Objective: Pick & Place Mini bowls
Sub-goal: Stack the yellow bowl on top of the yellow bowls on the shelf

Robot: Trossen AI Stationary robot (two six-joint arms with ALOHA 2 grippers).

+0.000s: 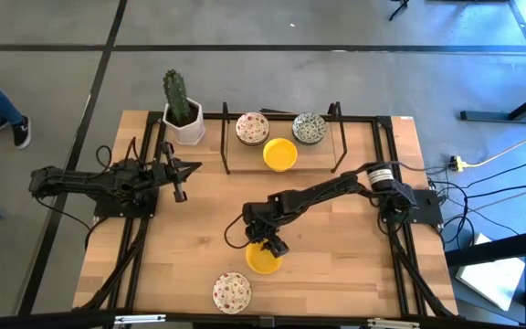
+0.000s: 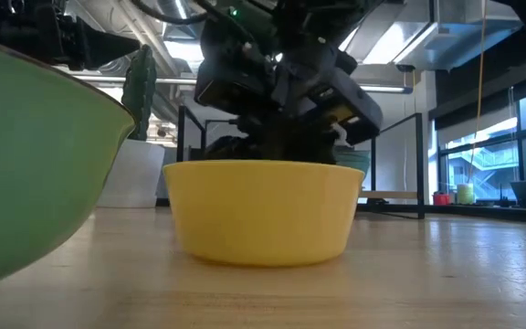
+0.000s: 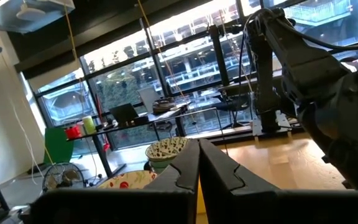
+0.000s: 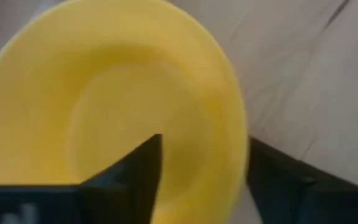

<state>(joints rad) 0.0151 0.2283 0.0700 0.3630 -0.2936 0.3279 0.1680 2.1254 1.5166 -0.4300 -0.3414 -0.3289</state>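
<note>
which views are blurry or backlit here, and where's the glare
Right wrist view: the yellow bowl fills the picture, soft and out of focus. Low view: the green bowl at the near edge is blurred; bright windows behind leave the right gripper dark. Left wrist view: window glare, left gripper in silhouette.

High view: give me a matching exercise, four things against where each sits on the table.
Things:
1. cactus pot
2. red-speckled bowl
3. yellow bowl at the right gripper
4. green-grey bowl

Places:
A. far side, rightmost of three bowls inside the black frame
B. near edge, alone, left of centre
C. far left corner, outside the frame
D. near half, one finger inside its rim and one outside

Pairs: 1-C, 2-B, 3-D, 4-A
</note>
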